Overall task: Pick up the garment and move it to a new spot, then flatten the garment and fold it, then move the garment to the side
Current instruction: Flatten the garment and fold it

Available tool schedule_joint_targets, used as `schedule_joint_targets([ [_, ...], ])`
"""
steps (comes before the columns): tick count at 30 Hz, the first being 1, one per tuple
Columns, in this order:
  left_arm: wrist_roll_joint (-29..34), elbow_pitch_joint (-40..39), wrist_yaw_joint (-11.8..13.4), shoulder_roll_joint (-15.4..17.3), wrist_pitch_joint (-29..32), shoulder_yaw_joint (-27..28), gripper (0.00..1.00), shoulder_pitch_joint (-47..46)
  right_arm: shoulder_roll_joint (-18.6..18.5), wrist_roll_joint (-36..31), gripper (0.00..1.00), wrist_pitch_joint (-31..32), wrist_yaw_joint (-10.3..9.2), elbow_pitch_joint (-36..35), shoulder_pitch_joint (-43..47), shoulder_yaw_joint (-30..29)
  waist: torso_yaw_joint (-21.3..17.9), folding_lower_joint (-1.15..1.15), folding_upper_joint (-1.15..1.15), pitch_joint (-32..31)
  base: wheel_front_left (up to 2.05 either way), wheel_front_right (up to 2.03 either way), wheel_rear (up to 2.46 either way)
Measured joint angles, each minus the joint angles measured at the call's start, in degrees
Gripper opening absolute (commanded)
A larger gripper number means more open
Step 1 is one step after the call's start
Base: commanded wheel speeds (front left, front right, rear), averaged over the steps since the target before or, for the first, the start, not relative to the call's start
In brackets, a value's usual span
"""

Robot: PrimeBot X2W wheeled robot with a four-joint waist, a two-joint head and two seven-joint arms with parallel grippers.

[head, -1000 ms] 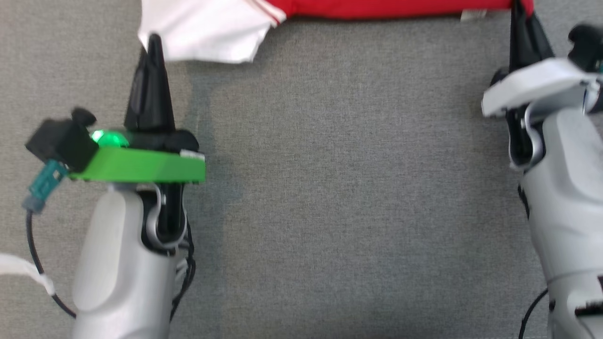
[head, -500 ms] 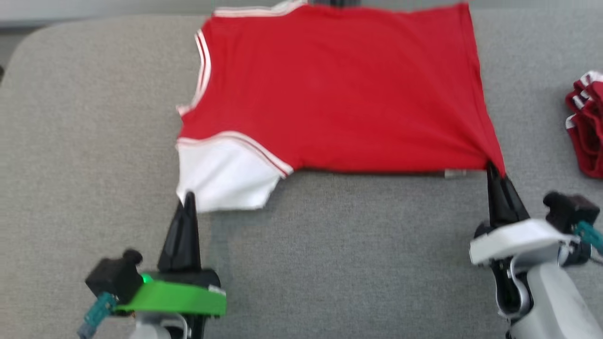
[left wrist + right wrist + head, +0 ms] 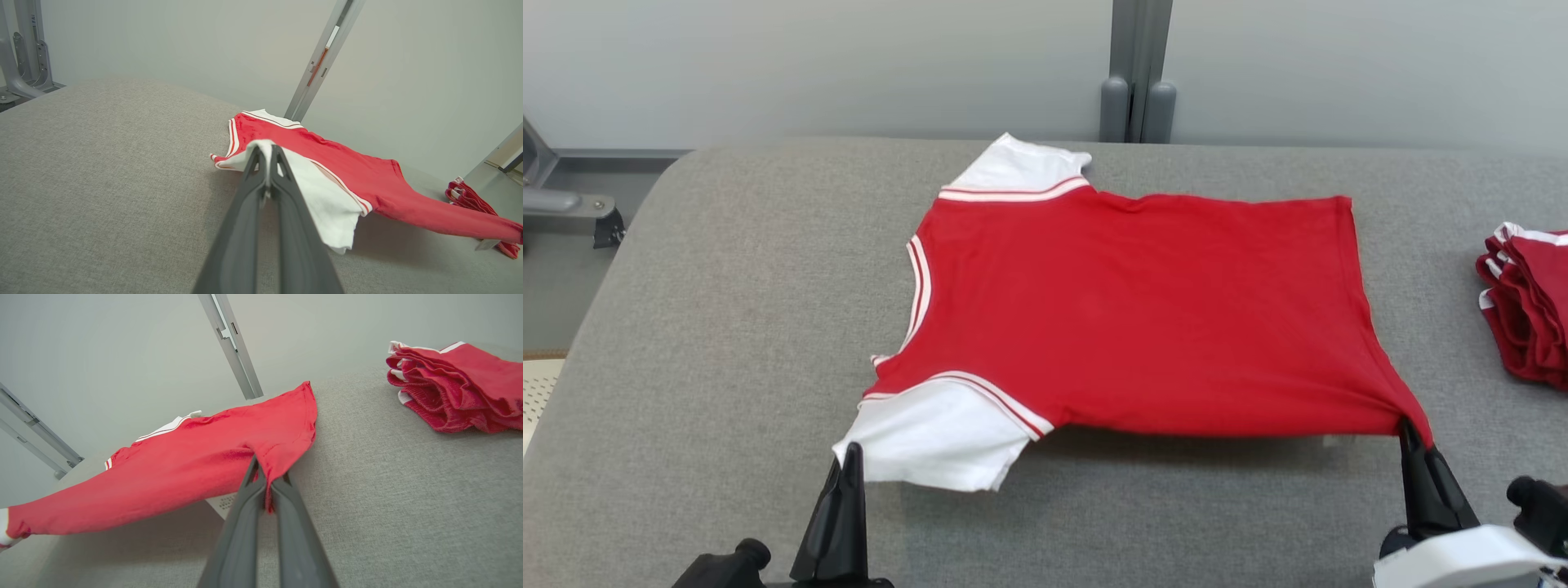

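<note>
Left gripper and right gripper pinch sleeve and hem corner of the red garment, spread across the table, near edge raised; an uneven tug could slip either thin grip.

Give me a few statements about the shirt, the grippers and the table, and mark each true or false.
1. The left gripper is shut on the near white sleeve of the red cotton T-shirt. True.
2. The right gripper is open and clear of the shirt. False: it is shut on the shirt's near red hem corner.
3. A pile of folded red garments lies to the right of the shirt. True.
4. The shirt is folded in half. False: it is spread out unfolded on the grey fabric-covered table.
</note>
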Motion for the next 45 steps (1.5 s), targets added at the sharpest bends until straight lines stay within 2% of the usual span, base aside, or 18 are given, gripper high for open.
schedule_joint_targets([
  [3,-0.4,-1.7,0.0,0.4,1.1,-0.4,0.0,1.1,0.6,-0.3,0.0,2.4,0.0,-3.5,3.4,-0.2,0.2,0.0,0.0,-0.9,0.0,0.0,0.0],
  [7,-0.9,-1.6,0.0,0.3,1.5,-0.8,0.0,1.4,0.9,0.2,0.0,3.8,-0.01,-4.3,5.1,-0.4,-0.6,0.0,0.0,-1.1,0.0,0.0,0.0],
  [18,-2.9,4.7,-1.4,-0.5,1.5,-2.6,0.0,-1.7,1.0,1.3,0.0,1.8,-0.01,3.7,1.3,2.6,-2.6,0.0,0.0,0.7,0.0,0.0,0.0],
  [26,-4.5,12.1,-3.1,-1.5,-0.5,-2.8,0.0,-13.3,1.0,1.7,0.0,1.5,-0.01,8.6,-5.3,2.9,-3.5,0.0,0.0,3.9,0.0,0.0,0.0],
  [37,-4.7,27.8,-3.9,-2.4,-3.8,-0.2,0.0,-32.3,1.0,-0.8,0.0,0.9,-0.02,16.0,-17.1,2.1,-5.0,0.0,0.0,10.0,0.0,0.0,0.0],
  [45,-3.7,33.6,-4.6,-2.7,-4.1,1.6,0.0,-39.3,1.0,-1.5,0.0,0.3,-0.02,20.6,-22.3,3.9,-6.4,0.0,0.0,13.4,0.0,0.0,0.0],
])
